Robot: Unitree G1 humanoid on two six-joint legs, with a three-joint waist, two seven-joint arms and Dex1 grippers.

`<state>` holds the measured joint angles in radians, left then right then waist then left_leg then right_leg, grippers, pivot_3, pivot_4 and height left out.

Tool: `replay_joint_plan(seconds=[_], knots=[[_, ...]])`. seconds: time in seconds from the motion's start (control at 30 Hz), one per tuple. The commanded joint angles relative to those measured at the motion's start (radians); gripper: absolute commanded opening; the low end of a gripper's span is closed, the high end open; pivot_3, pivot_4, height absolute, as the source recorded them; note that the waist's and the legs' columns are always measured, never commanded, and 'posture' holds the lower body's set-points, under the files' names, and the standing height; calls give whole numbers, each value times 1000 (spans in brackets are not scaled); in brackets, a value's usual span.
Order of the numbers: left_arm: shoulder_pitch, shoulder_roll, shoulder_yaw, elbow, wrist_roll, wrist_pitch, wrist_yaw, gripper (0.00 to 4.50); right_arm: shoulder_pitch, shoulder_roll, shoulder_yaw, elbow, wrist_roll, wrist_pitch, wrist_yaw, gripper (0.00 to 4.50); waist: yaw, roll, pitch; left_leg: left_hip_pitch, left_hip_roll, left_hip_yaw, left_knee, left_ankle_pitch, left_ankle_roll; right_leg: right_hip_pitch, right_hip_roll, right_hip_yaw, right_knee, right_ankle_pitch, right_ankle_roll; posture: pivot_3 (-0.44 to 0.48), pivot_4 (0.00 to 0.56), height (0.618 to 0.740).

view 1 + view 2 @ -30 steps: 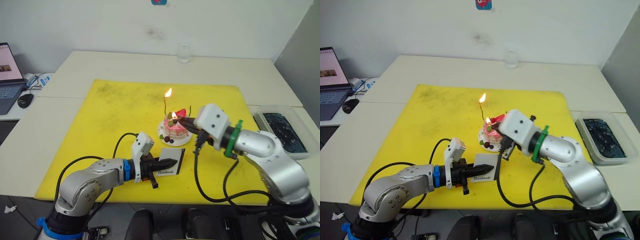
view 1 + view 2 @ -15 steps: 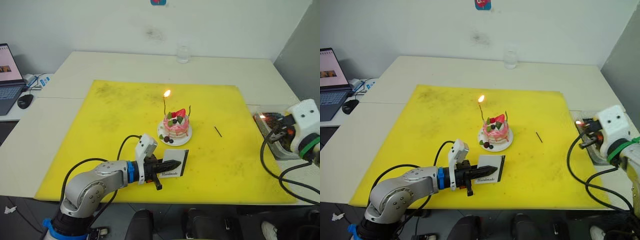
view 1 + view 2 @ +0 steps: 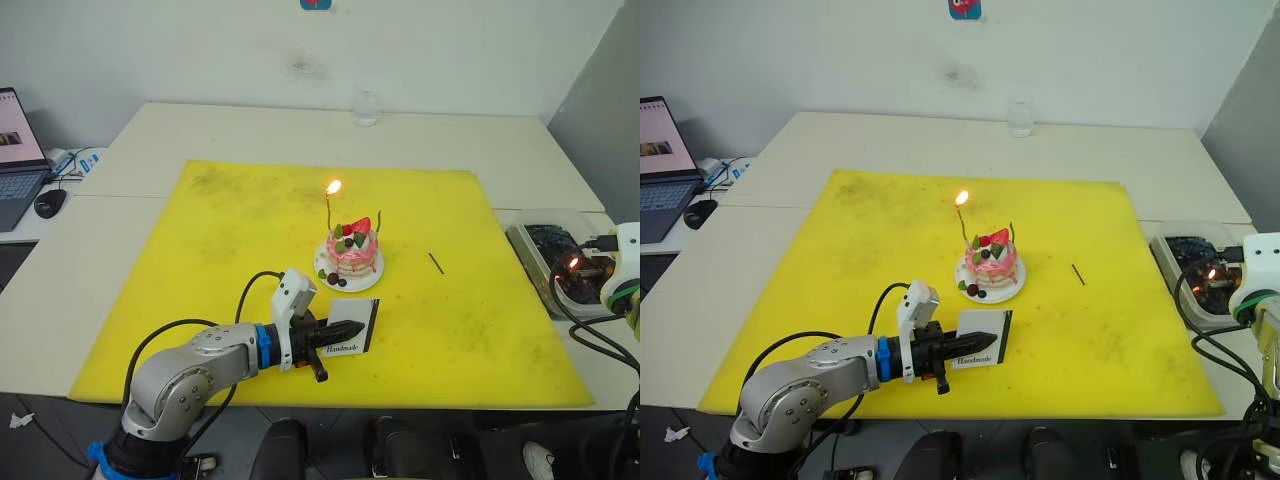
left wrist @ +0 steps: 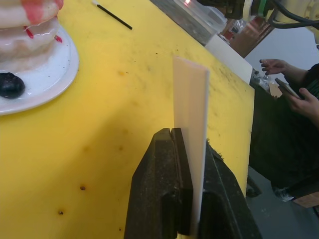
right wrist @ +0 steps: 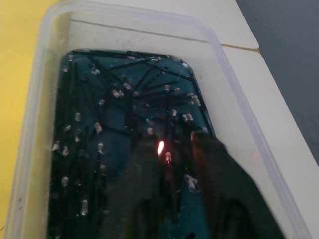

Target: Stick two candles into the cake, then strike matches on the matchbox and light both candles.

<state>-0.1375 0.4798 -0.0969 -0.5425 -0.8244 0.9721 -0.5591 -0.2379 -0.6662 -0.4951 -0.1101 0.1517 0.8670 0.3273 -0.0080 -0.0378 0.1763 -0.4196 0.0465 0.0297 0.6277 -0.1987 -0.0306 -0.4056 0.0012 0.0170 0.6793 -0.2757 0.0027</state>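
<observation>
Candles [image 3: 329,208] are seen standing in the pink cake [image 3: 350,252], which sits on its white plate at the middle of the yellow mat [image 3: 220,260]; the taller one carries a flame, the shorter one [image 3: 378,222] shows none. The matchbox [image 3: 351,327] is held upright on the mat near the plate, pinched between the closed fingers of the left gripper [image 4: 192,149]. One match [image 3: 436,263] lies loose on the mat. A clear tub [image 5: 37,104] holding dark liquid and many spent sticks is seen on the table beside the mat. The right gripper [image 5: 174,164] is held inside it, fingers opening to release a thin burning match [image 5: 161,147].
</observation>
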Motion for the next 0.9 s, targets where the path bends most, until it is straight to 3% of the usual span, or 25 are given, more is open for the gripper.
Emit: replay_joint_plan(seconds=[0.03,0.17,0.23,0.4,0.57,0.9], knots=[[6,4,19,-40,-19,-7,1,0,-21,-7,-69,-67,27,-24,-25,2508,0,1,0,0,0,0,0,0,0,0,0,0,0,0,0,0,150,740],[10,4,19,-39,-17,-11,-1,0,-5,-5,-98,-159,52,-38,-30,4036,0,1,0,0,0,0,0,0,0,0,0,0,0,0,0,0,150,740],[8,4,18,-36,-16,-13,-3,0,9,-11,-101,-230,68,-41,-14,4479,0,1,0,0,0,0,0,0,0,0,0,0,0,0,0,0,150,740],[-4,6,16,-23,-12,-15,-13,0,46,-18,-57,-400,177,-60,106,4479,-1,1,0,0,0,0,0,0,0,0,0,0,0,0,0,0,150,740],[-13,7,10,-22,-12,-12,-15,0,129,47,67,-487,241,-107,172,4479,0,1,0,0,1,-1,0,0,0,1,0,-1,0,0,0,0,150,740],[-23,15,19,-27,-22,-1,-14,0,120,175,362,-253,105,-373,162,4479,-1,1,0,0,0,0,0,0,0,0,0,0,0,0,0,0,150,740]])
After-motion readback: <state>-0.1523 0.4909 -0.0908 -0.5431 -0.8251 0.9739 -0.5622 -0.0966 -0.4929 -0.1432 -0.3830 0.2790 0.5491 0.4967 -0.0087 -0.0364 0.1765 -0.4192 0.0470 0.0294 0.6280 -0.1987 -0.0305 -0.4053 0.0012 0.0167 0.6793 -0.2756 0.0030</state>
